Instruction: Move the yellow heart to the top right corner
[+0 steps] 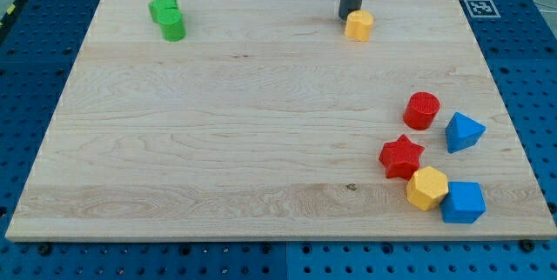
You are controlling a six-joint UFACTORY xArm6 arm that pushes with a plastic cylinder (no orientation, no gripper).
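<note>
Here my tip [349,17] touches the left side of the yellow heart [359,25], near the top of the desk [261,141], right of the middle. No pincer shows.

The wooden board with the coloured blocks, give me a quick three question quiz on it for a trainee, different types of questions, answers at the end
1. True or false: my tip is at the view's left of the yellow heart, right beside it.
2. Which blocks sit near the view's top left corner of the board? A) the two green blocks B) two red blocks C) two blue blocks
3. Fill in: the yellow hexagon lies between the red star and the blue ____.

Key: 1 true; 2 A; 3 cube.
</note>
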